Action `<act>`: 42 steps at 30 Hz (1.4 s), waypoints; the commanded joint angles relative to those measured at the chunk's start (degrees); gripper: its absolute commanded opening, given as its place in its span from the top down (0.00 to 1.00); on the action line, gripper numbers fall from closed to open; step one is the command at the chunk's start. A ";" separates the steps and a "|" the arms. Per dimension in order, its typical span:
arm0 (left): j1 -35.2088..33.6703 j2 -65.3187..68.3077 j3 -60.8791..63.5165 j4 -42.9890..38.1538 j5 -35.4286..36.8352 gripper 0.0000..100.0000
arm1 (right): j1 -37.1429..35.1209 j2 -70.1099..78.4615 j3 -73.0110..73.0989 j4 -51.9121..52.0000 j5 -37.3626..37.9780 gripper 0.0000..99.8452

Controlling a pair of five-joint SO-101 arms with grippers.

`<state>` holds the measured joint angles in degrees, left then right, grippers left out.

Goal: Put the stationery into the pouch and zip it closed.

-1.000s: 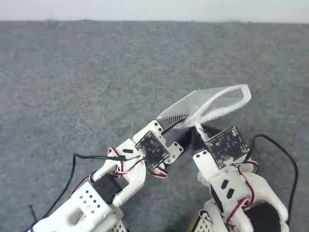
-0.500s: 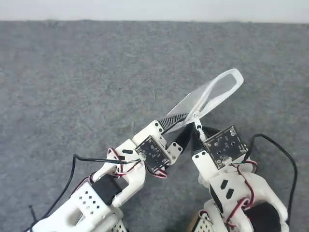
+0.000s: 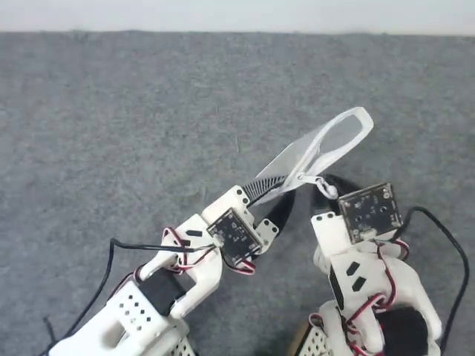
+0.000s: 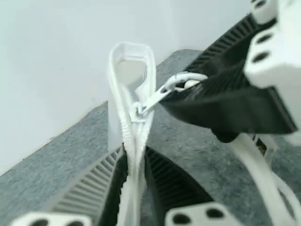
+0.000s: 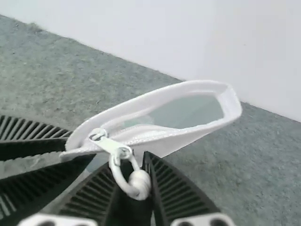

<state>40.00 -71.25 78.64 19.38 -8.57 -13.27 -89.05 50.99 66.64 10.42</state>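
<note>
The flat bench (image 3: 111, 111) has a grey, rough, carpet-like cover. At its far edge stands a plain white wall (image 3: 223, 15).

Left arm (image 3: 185, 273) and right arm (image 3: 365, 276) converge, both jaws clamped shut.

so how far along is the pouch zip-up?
Done: the pouch is held off the table, its zipped end clamped by the left gripper. What it holds can't be made out.
In hand: the right gripper pinches the zipper pull, and the slider sits close to the left gripper.
Left: most of the pouch gapes open, so nearly the whole zip run remains.
</note>
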 commanded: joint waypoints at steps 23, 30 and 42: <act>-3.96 -0.44 -1.89 2.55 -0.09 0.99 | 5.58 -0.13 -2.37 -10.68 -3.08 0.99; -1.67 -0.53 -2.42 2.29 0.26 0.99 | -0.57 -0.66 -2.46 -4.18 2.46 0.99; 0.79 -0.53 -7.08 9.14 6.68 0.84 | -4.62 -0.48 -9.58 7.60 4.22 0.99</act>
<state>40.44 -70.73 77.41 23.52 -5.05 -17.05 -89.93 46.68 71.65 13.93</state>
